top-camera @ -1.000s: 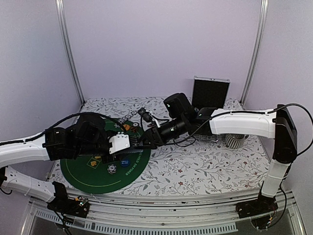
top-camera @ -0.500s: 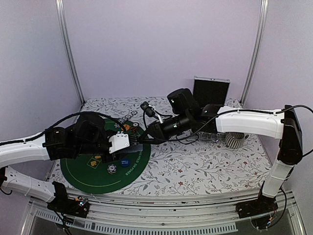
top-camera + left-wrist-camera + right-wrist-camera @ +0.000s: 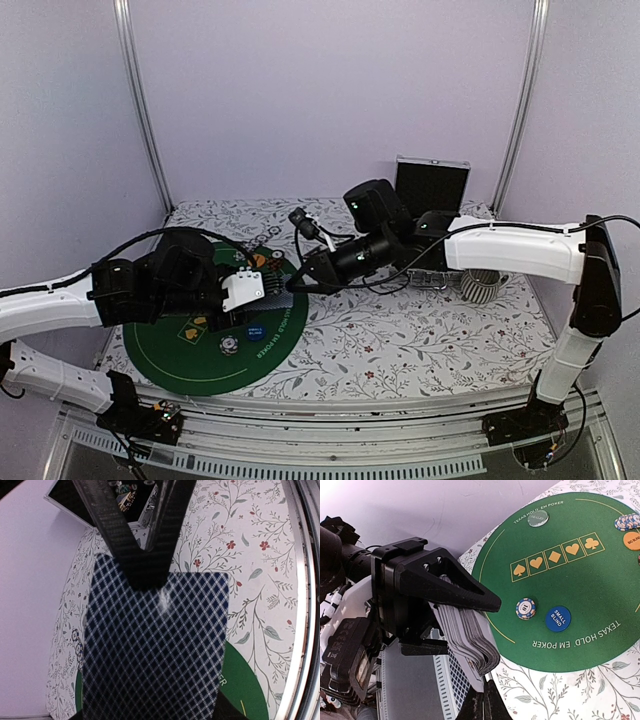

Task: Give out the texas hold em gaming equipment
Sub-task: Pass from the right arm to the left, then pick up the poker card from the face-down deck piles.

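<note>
One card (image 3: 155, 650) is being drawn off: dealing step, I judge. My right gripper (image 3: 484, 695) is pressed together on its edge. My left gripper (image 3: 248, 293) clamps the deck (image 3: 470, 645) in the air over the mat's (image 3: 580, 580) edge. Backs have a blue diamond lattice and the deck is slightly fanned. Next: pull straight off and watch for doubles.

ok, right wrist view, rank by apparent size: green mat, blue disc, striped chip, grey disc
1. green mat
2. blue disc
3. striped chip and grey disc look alike; the grey disc lies farther from the camera, so unranked.
</note>
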{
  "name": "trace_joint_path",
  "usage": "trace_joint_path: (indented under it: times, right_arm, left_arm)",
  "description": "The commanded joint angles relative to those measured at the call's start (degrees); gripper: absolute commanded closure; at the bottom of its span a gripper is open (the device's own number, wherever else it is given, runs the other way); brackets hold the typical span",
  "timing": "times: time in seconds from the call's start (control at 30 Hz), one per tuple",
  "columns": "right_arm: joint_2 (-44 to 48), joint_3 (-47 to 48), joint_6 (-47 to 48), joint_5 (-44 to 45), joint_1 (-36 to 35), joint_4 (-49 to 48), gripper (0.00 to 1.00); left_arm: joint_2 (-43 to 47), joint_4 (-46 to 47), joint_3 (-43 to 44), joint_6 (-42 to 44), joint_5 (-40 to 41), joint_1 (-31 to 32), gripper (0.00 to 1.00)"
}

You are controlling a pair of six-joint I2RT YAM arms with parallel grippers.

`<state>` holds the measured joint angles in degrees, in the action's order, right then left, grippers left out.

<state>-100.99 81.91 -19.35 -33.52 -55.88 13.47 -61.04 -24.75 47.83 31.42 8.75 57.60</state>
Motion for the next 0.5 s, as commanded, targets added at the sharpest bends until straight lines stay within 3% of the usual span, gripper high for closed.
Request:
trace_joint_path:
  times: [0.0,0.47]
  right_arm:
    - [2.35,0.92,0.94,-0.43,0.07,1.05,0.98]
    - [5.46,0.73,1.39,-3.68,0.70,1.38,0.98]
  left_arm:
    - [0.65,1.20,-0.55,-0.57,-1.05,-0.34,0.51]
    - [1.10,1.28,-1.01,-1.08,-1.52,-0.61,0.51]
